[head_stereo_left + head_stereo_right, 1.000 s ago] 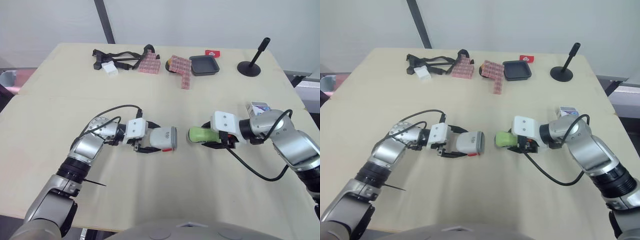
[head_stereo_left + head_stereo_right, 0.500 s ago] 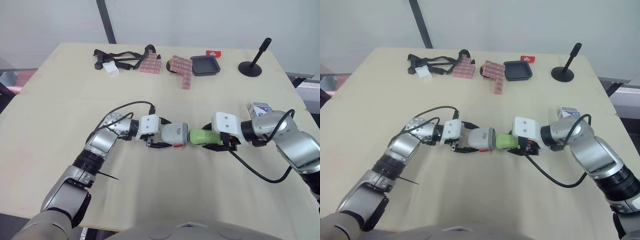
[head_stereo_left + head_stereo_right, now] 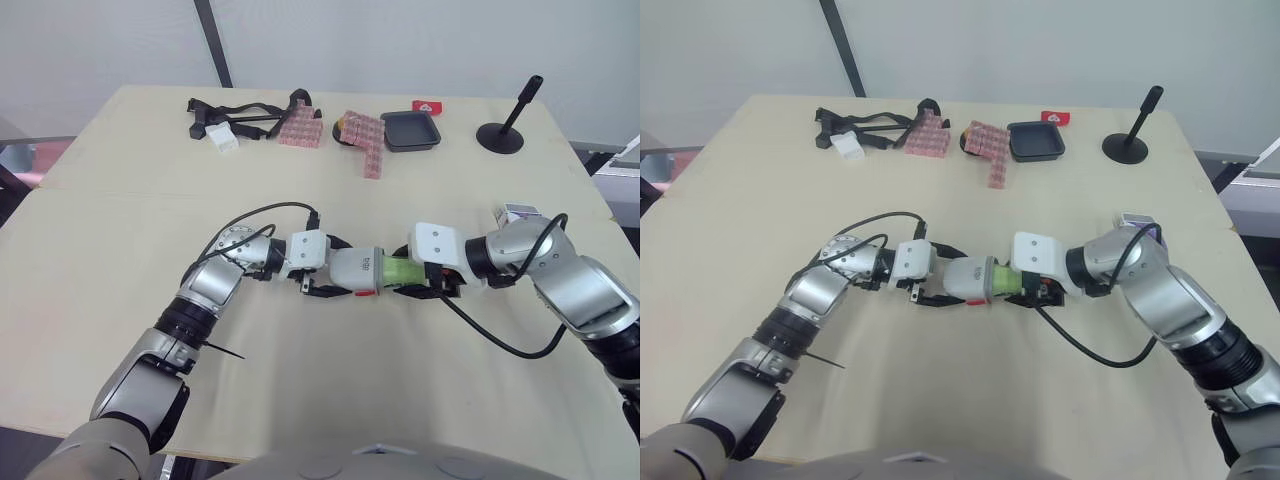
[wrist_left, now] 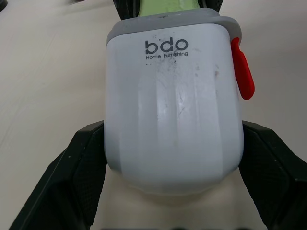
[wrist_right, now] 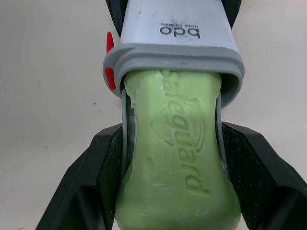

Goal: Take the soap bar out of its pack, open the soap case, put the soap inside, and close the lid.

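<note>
Clamping soap (image 5: pixel 175 191), right pincer (image 5: pixel 171 129) at case (image 5: pixel 180 36)

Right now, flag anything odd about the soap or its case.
The green embossed soap bar sits only partway in the white plastic soap case held by the left gripper; most of it sticks out, gripped by the right gripper. Nothing looks spilled or broken.

Silver-grey jointed metal arms (image 3: pixel 208 288) with dark elbow bands, each ending in a white boxy wrist housing (image 3: pixel 437 243) and two matte black fingers (image 4: pixel 79 167) — a thin black cable (image 3: pixel 500 345) loops alongside.
</note>
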